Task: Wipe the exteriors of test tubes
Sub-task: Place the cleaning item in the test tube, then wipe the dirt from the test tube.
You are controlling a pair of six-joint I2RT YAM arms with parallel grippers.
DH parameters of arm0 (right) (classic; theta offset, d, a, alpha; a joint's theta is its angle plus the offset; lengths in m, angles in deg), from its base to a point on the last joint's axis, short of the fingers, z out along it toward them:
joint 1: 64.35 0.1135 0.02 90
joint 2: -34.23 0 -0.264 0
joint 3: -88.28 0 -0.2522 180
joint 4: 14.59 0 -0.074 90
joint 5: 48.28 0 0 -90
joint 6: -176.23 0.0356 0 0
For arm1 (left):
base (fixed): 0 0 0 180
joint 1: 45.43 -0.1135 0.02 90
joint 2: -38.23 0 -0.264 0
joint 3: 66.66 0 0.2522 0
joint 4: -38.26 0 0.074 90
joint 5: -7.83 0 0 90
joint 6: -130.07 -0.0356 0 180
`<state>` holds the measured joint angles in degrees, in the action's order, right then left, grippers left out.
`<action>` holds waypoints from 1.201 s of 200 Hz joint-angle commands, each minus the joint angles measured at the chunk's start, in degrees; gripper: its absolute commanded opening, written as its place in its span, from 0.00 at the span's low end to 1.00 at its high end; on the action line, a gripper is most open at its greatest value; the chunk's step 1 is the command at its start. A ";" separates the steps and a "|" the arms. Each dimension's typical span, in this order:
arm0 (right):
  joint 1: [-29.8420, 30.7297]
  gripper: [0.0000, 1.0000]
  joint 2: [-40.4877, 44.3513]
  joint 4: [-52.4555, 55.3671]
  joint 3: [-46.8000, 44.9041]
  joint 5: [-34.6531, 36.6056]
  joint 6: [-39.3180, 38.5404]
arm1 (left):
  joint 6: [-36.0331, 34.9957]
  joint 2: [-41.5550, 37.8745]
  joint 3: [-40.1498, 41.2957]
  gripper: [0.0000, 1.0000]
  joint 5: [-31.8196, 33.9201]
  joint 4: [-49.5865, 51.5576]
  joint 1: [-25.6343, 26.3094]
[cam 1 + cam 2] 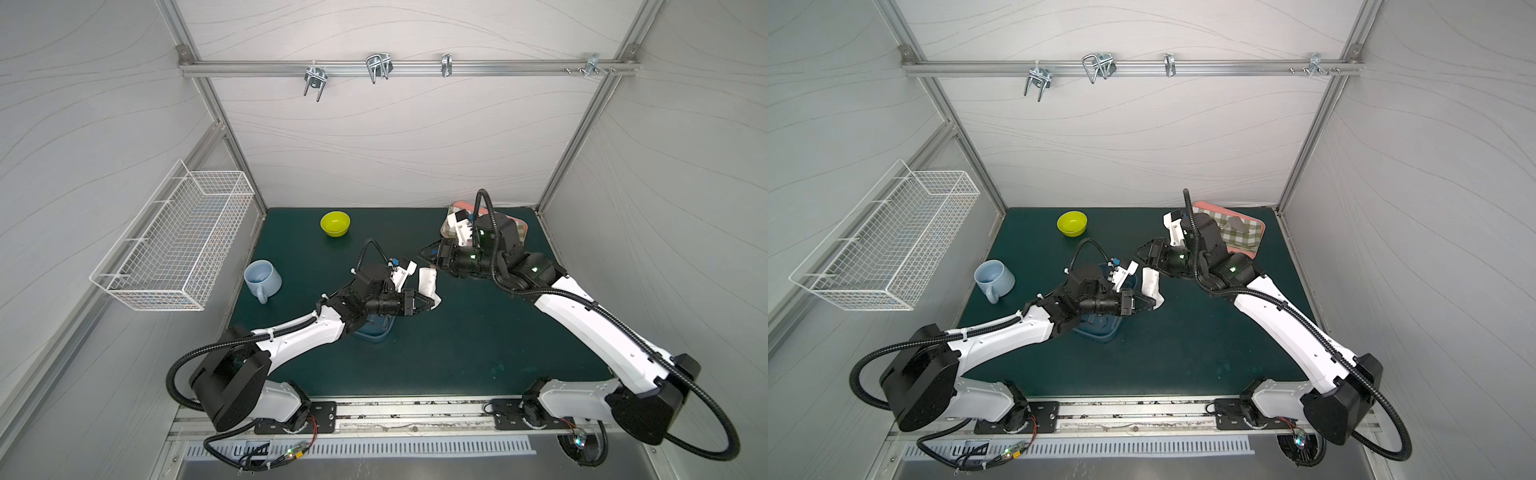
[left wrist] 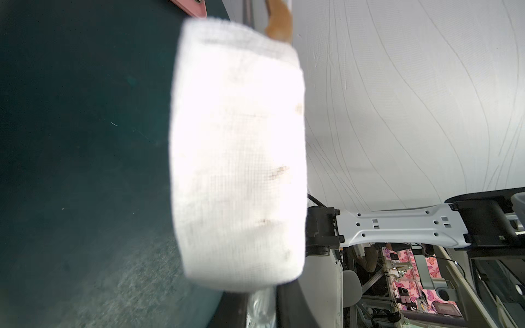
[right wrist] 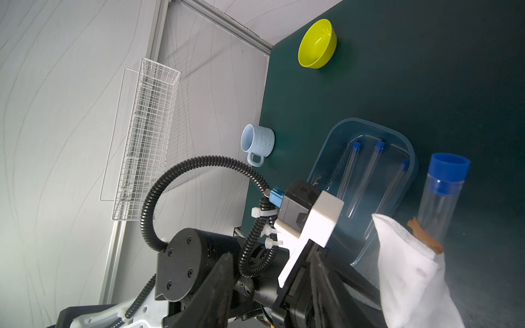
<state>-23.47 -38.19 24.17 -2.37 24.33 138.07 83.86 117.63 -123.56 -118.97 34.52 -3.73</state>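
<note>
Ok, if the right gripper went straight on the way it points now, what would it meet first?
Probably the left gripper: the right wrist view shows its black body and white camera mount straight ahead, the white cloth it clamps and the test tube standing just beside that line. Depth is unclear.

**Bright, even overhead light; cloth blown out up close**

Both top views are bright and diffuse, lit from above. Shadows under the arms on the dark mat (image 1: 415,353) are soft and faint. Focus is sharp, but wide-angle bowing shows in the wall rail (image 1: 415,67) and the side frames.

In the left wrist view the white cloth (image 2: 238,153) is overexposed. Its weave is still visible but its edges are soft and out of focus, while the background is sharper.

In the right wrist view the test tube (image 3: 443,196) sits near the lens, slightly soft, with glare streaks on its clear wall. The cloth is washed out here too. There is fisheye bending around the wire basket (image 3: 145,142).
</note>
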 commanded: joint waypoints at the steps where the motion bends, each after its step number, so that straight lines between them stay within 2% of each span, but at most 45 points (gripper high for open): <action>1: 0.26 0.47 1.83 1.15 1.28 0.54 -0.51 | 1.12 0.41 -0.45 0.05 -1.28 -3.09 0.16; 60: -3.68 0.48 5.18 7.68 2.57 2.03 -3.47 | 1.44 0.25 -1.21 0.05 -0.62 -2.97 0.07; 108: -4.84 0.49 8.37 9.59 -2.60 3.50 -3.67 | 0.68 0.68 -3.15 0.04 -1.88 -1.35 0.07; 153: -4.82 0.50 9.48 10.77 -6.67 1.25 -5.10 | -0.17 -0.59 -3.27 0.04 -0.98 -0.22 -0.05; 201: -4.49 0.51 8.81 6.82 -10.90 -3.34 -5.61 | -2.38 -3.52 -3.27 0.05 1.54 3.87 -0.21; 240: -3.28 0.51 6.66 2.59 -12.47 -3.05 -4.67 | -2.90 -4.86 -3.01 0.05 2.18 5.10 -0.27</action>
<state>-27.49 -30.15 30.70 -13.97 22.45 133.13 82.15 114.35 -124.54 -117.72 39.55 -3.80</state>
